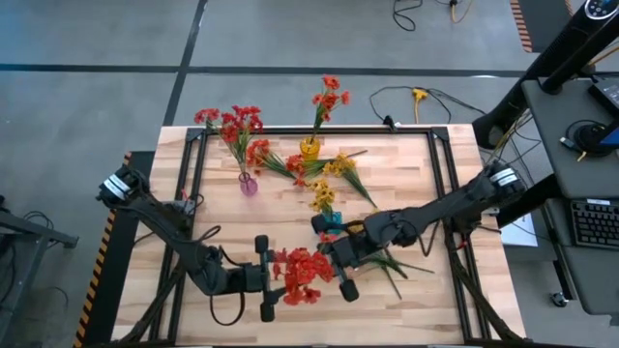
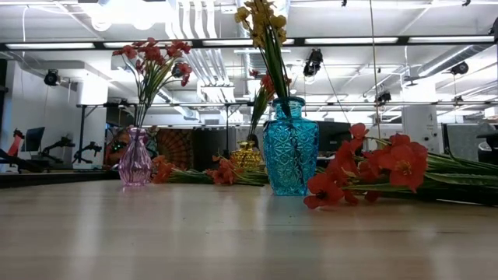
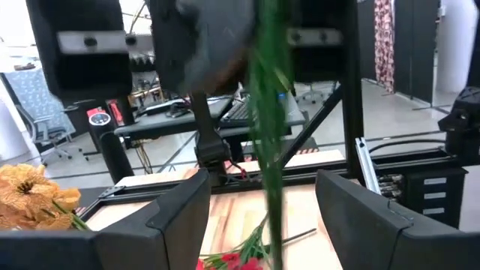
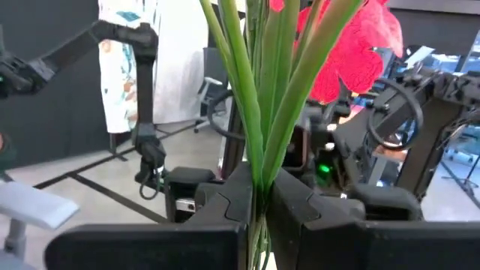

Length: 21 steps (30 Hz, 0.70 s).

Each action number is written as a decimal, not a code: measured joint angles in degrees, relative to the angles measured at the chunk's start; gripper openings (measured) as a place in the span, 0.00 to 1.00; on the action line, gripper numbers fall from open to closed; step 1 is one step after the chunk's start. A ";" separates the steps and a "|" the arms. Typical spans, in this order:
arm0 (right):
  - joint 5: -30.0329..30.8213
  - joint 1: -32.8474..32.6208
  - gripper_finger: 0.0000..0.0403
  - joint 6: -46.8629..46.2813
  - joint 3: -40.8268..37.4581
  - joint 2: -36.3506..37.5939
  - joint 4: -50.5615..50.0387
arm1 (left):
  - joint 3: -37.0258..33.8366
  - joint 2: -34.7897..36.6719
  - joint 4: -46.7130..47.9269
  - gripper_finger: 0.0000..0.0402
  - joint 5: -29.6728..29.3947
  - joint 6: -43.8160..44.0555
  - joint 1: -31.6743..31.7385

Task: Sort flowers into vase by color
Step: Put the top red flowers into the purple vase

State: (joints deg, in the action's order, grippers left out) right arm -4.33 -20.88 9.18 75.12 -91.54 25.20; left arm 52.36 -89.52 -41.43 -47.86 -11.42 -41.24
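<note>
Wooden table [image 1: 406, 164] with three vases and loose flowers, mid-sort.
Right gripper [image 1: 340, 268] pinches the green stems of a red flower bunch [image 1: 302, 273] near the front edge, probably for a handover; left gripper [image 1: 264, 278] waits spread beside the blooms.

Vases [image 1: 249, 184]: three on the surface [image 1: 406, 290], far half.
Loose flowers [image 1: 302, 275]: near edge, between left gripper [image 1: 265, 278] and right gripper [image 1: 340, 263].

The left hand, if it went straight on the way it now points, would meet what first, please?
Most likely the red flower sprig between its open fingers, held by the right hand, which it faces; depth is unclear.
</note>
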 joint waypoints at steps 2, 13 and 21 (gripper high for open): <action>0.67 0.00 0.04 0.65 0.54 -1.44 0.66 | 0.00 -0.08 -0.45 0.56 0.00 -0.14 0.15; 6.32 -0.01 0.05 3.26 1.76 -3.14 0.20 | 0.00 -0.08 1.37 0.18 -0.28 -0.03 0.00; 7.38 0.00 0.15 2.29 1.74 -2.00 -2.51 | 0.00 -0.08 2.15 0.02 -1.62 0.45 -0.17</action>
State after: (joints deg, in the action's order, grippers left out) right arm 3.05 -20.88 11.47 76.86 -93.54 22.69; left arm 52.36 -89.60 -39.28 -49.47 -10.97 -41.41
